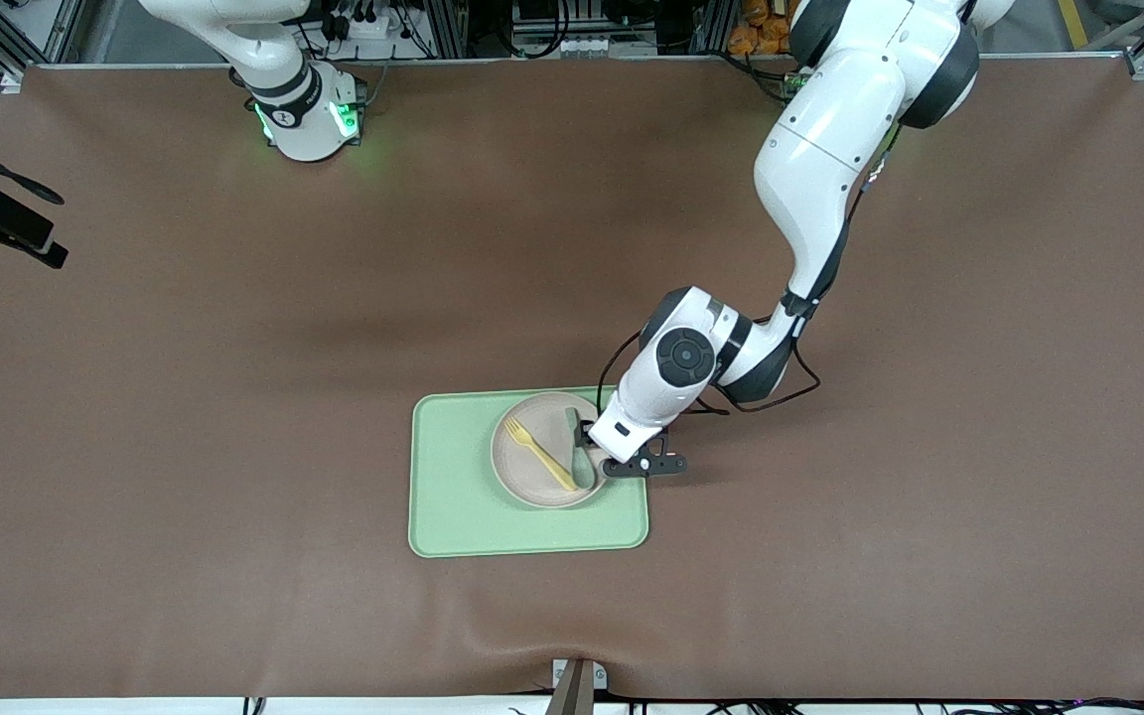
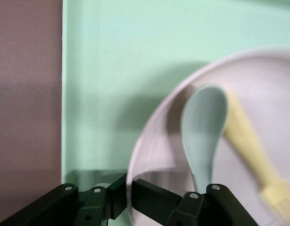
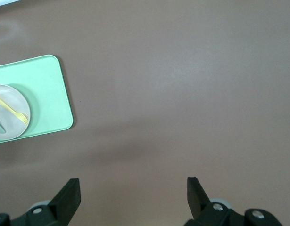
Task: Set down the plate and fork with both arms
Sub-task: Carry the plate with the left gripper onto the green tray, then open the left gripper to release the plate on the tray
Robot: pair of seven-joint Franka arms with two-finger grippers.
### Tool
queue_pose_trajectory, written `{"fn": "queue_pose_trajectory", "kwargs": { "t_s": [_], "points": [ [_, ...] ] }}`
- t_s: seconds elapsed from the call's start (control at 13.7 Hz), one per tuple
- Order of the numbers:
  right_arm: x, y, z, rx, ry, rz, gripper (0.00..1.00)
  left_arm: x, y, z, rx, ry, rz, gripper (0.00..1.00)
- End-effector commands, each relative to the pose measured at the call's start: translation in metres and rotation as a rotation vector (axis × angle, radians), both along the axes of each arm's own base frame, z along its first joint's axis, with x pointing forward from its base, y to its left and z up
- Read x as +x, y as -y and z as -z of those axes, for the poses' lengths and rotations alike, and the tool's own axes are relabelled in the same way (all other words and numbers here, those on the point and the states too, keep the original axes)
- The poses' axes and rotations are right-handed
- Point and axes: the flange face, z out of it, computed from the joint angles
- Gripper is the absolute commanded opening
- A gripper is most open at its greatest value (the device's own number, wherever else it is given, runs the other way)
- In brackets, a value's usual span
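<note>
Plate (image 1: 537,452) sits on the green tray (image 1: 453,497), carrying the fork (image 1: 539,453) and a spoon (image 1: 580,452). We see our left gripper (image 1: 604,459) clamped on the plate's rim, low over the tray. Our right gripper (image 3: 133,194) waits, spread wide above bare table (image 1: 185,348).

Tray (image 1: 453,497) lying on tabletop (image 1: 185,397), nearer the front camera than both arm bases. Plate (image 1: 532,477) resting in tray, toward the left arm's end of it. Fork (image 1: 538,453) and spoon (image 1: 580,452) lying on plate, side by side, spoon toward the left arm's end. Left tool (image 1: 604,465) down at plate's rim on that same end, fingers (image 2: 154,200) closed across the rim. Right tool (image 3: 133,195) waiting high over bare tabletop, fingers spread, well apart from tray.
</note>
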Motion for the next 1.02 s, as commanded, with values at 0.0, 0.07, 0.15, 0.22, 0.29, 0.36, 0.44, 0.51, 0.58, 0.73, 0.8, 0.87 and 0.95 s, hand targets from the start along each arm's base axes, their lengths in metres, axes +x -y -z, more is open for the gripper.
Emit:
{"fn": "queue_pose_trajectory", "kwargs": {
  "t_s": [0.0,0.07,0.15,0.22,0.29,0.36,0.44,0.51,0.58,0.73,0.8,0.87,0.95],
  "points": [
    [0.002,0.000,0.005,0.015,-0.013,-0.003,1.00,0.003,0.016,-0.006,-0.069,0.063,-0.085,1.00],
    [0.002,-0.001,0.006,0.015,-0.013,-0.004,1.00,0.005,0.015,-0.011,-0.074,0.069,-0.090,1.00],
    [0.002,-0.002,0.006,0.015,-0.013,-0.006,1.00,0.007,0.013,-0.018,-0.078,0.076,-0.091,1.00],
    [0.002,-0.002,0.005,0.015,-0.013,-0.004,1.00,0.009,0.013,-0.029,-0.082,0.091,-0.087,1.00],
    [0.002,-0.003,0.005,0.015,-0.016,-0.009,1.00,0.012,0.012,-0.045,-0.091,0.106,-0.087,1.00],
    [0.002,-0.004,0.005,0.013,-0.015,-0.013,1.00,0.016,0.007,-0.057,-0.090,0.114,-0.090,1.00],
    [0.006,-0.005,0.010,0.009,-0.016,-0.017,1.00,0.019,0.001,-0.067,-0.076,0.100,-0.092,1.00],
    [0.019,-0.007,0.031,0.011,-0.049,-0.023,1.00,0.025,-0.009,-0.084,-0.056,0.087,-0.091,1.00],
    [0.028,-0.007,0.047,0.009,-0.078,-0.028,1.00,0.029,-0.021,-0.103,-0.032,0.068,-0.089,1.00],
    [0.030,-0.010,0.050,0.012,-0.082,-0.032,1.00,0.036,-0.045,-0.146,0.004,0.039,-0.085,1.00],
    [0.031,-0.012,0.053,0.012,-0.086,-0.035,1.00,0.039,-0.058,-0.167,0.014,0.031,-0.084,1.00],
    [0.033,-0.014,0.056,0.010,-0.092,-0.040,1.00,0.042,-0.075,-0.188,0.029,0.019,-0.088,1.00],
    [0.039,-0.016,0.069,0.011,-0.114,-0.041,1.00,0.046,-0.094,-0.206,0.048,0.004,-0.081,1.00]
  ]
}}
